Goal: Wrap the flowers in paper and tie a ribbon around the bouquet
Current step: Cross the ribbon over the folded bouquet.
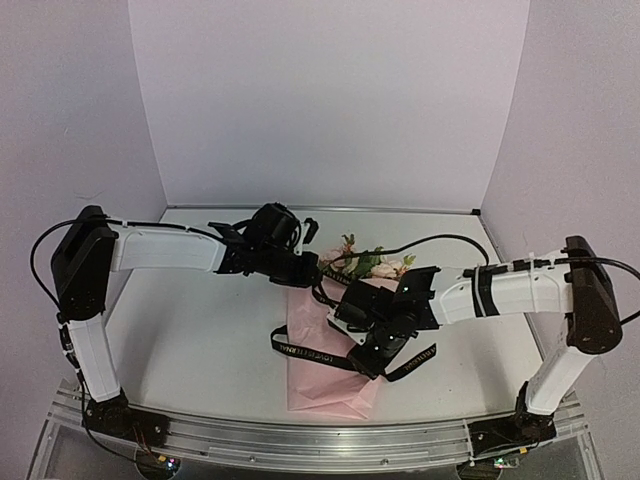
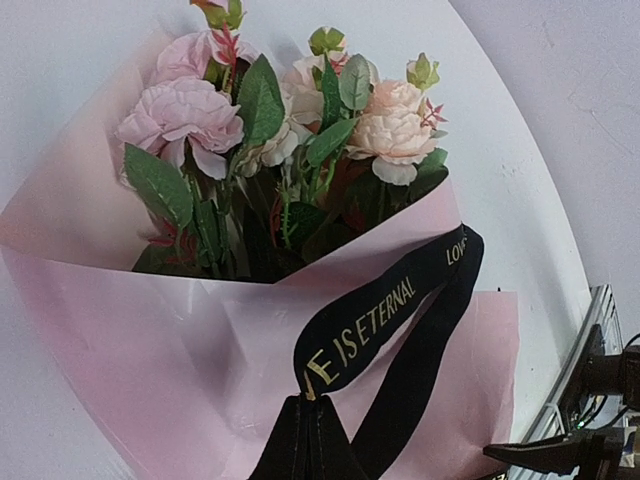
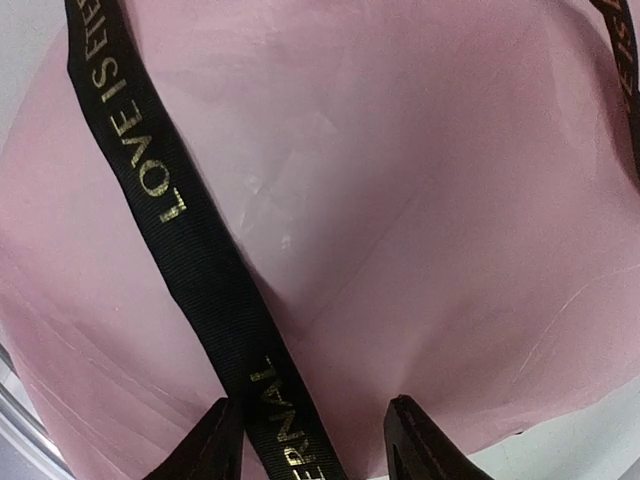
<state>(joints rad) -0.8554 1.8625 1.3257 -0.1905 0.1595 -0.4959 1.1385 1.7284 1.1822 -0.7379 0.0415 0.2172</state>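
Behind the left pincer (image 2: 310,440) and right pincer (image 3: 312,435): white links (image 1: 165,248), black joints (image 1: 85,262); a black cable (image 1: 440,238) loops off the right one. Fingers (image 3: 215,445) black.

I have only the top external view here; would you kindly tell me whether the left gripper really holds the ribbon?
Observer: Yes, the left gripper is shut on the ribbon, and a loop of it rises from the fingertips.
Operator: Thank you. And the right gripper?
Observer: The right gripper is open; the ribbon runs between its fingers over the paper, unclamped.
Operator: What does the lettering say?
Observer: In gold, LOVE IS ETERNAL.
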